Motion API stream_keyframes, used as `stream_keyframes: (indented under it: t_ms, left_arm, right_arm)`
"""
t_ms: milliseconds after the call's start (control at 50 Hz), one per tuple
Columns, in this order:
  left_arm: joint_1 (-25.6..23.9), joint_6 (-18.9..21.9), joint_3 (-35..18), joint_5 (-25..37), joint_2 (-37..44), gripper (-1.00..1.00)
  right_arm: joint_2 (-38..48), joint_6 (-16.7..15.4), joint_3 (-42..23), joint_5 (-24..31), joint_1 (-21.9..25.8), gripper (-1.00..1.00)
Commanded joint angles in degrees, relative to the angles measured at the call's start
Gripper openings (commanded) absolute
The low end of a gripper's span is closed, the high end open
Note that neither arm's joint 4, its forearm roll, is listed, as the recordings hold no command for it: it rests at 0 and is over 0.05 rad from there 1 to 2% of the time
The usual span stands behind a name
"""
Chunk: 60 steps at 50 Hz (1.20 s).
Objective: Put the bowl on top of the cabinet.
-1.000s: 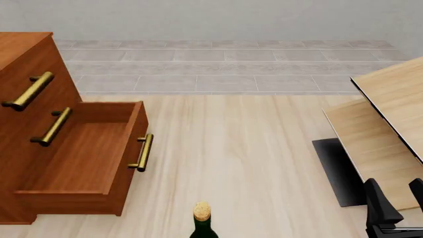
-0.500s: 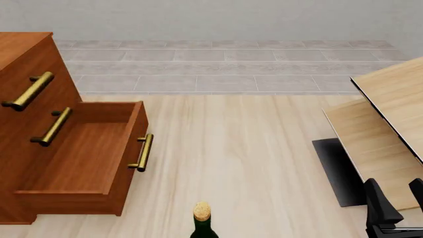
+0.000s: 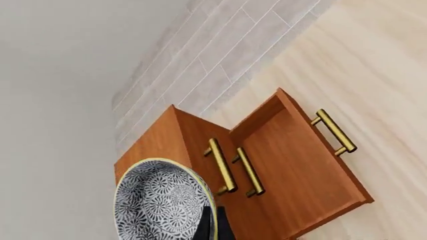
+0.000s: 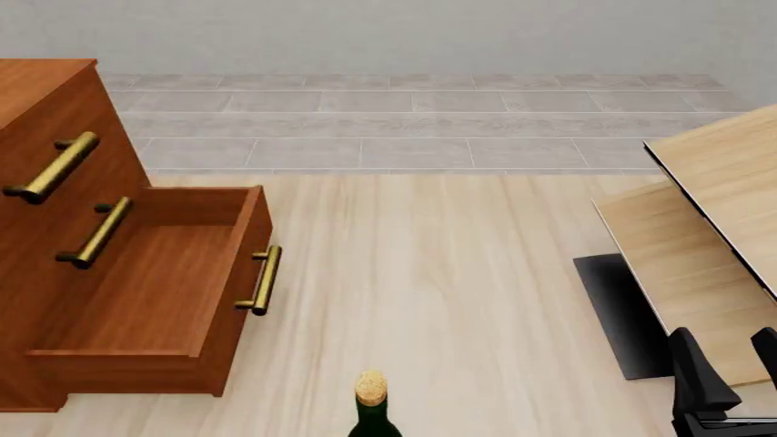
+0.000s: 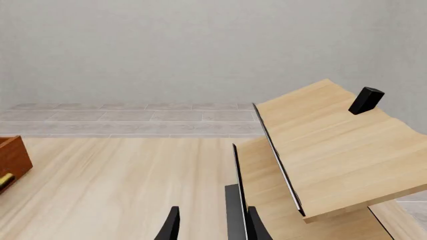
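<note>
Bowl (image 3: 162,202) close against the left pincer (image 3: 212,227) in the left wrist view, rim between the dark fingers, so clamped on it. Beyond the pincer, one cabinet (image 3: 267,170), three brass handles, one drawer (image 3: 303,172) pulled open; bowl seen over the cabinet's top, contact not clear.

Front view: one cabinet (image 4: 73,182), three handles, one open drawer (image 4: 158,291), one bottle (image 4: 373,405) with cork. No bowl here. Right pincer (image 4: 729,382) at the lower corner, beside pale furniture (image 4: 716,228).

Right wrist view: right pincer (image 5: 210,227) with fingers apart, nothing between. Ahead of it pale furniture (image 5: 320,145), one black block (image 5: 366,100) on top.
</note>
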Motion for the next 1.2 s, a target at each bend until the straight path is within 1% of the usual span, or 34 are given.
stream_keyframes:
  t_ms: [20,60,100,120,180,400,420,440,520,580,760,800,980,1080,1200]
  left_arm:
    - [4.5,0.2,-1.0,0.0,3.2,-1.0]
    - [6.1,1.4,0.5,0.0,3.2,-1.0]
    - [6.5,0.4,-1.3,0.0,4.1,-1.0]
    - [7.3,1.0,-1.8,0.0,4.6,-1.0]
    - [8.2,1.2,-2.4,0.0,5.2,-1.0]
    - [8.6,1.0,-2.8,0.0,6.8,-1.0]
    - [8.7,1.1,-2.9,0.0,7.0,-1.0]
    - [8.7,1.1,-3.0,0.0,7.2,-1.0]
    - [9.0,1.2,-4.0,0.0,8.2,-1.0]
    - [8.8,1.0,-3.2,0.0,8.2,-1.0]
    - [9.2,1.0,-3.7,0.0,9.3,-1.0]
    - [9.0,0.3,-3.5,0.0,9.7,-1.0]
    - [10.1,0.1,-3.5,0.0,10.7,-1.0]
    - [10.1,-1.5,-3.5,0.0,11.4,-1.0]
    - [10.6,-1.9,-3.3,0.0,12.2,-1.0]
  right_arm:
    - [0.0,0.0,0.0,0.0,0.0,1.0]
    - [0.0,0.0,0.0,0.0,0.0,1.0]
    - [0.0,0.0,0.0,0.0,0.0,1.0]
    - [0.0,0.0,0.0,0.0,0.0,1.0]
    - [0.0,0.0,0.0,0.0,0.0,1.0]
    - [0.0,0.0,0.0,0.0,0.0,1.0]
    - [-0.4,0.0,-3.4,3.8,0.4,1.0]
    - [-0.4,0.0,-3.5,3.9,0.3,1.0]
    - [-0.4,0.0,-3.5,3.9,0.3,1.0]
    - [-0.4,0.0,-3.5,3.9,0.4,1.0]
    - [-0.3,0.0,-2.7,3.1,0.4,1.0]
    - [-0.3,0.0,-2.8,3.2,0.4,1.0]
    - [-0.4,0.0,-3.2,3.6,0.4,1.0]
    - [-0.4,0.0,-3.7,4.0,0.4,1.0]
    - [-0.4,0.0,-3.4,3.8,0.4,1.0]
